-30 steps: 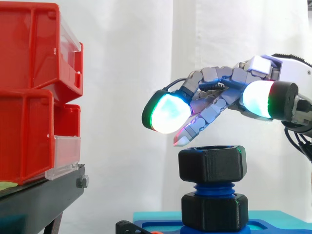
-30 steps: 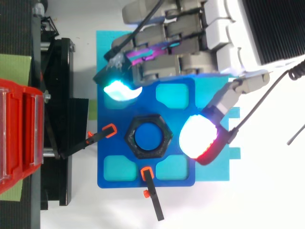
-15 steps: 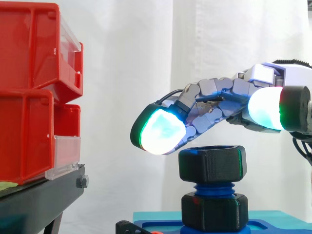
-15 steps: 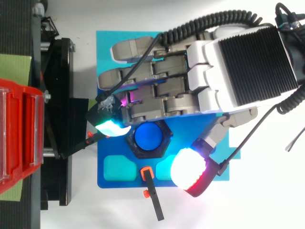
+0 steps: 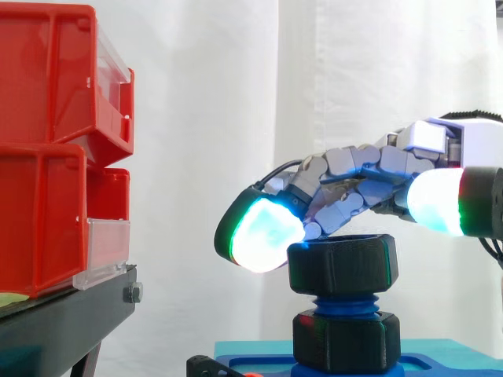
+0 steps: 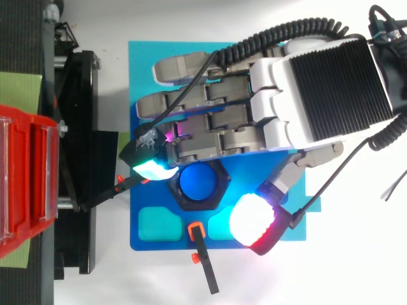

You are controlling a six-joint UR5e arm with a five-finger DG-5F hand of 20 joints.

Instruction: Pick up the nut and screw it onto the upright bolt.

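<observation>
A black hexagonal nut (image 5: 342,263) sits on top of the upright blue bolt (image 5: 343,302), whose round blue end (image 6: 201,182) shows through the nut's ring (image 6: 191,203). A second black nut-like collar (image 5: 346,339) is at the bolt's foot. My hand (image 5: 361,184) reaches in from the right, just above the nut, with its fingers stretched over the nut's far and left side. The green-glowing fingertip (image 5: 255,232) hangs by the nut's left upper edge. The white and red thumb pad (image 6: 251,219) stands apart on the nut's near side. Nothing is clasped.
The bolt stands on a blue base plate (image 6: 146,238) over a cyan sheet, held by orange-tipped black clamps (image 6: 200,254). Red bins (image 5: 47,157) on a black stand (image 5: 63,322) rise at the left, close to the plate's edge.
My hand has moved over the nut and come down, bringing the fingers from well above it to just over its top edge. The nut and bolt have not moved.
</observation>
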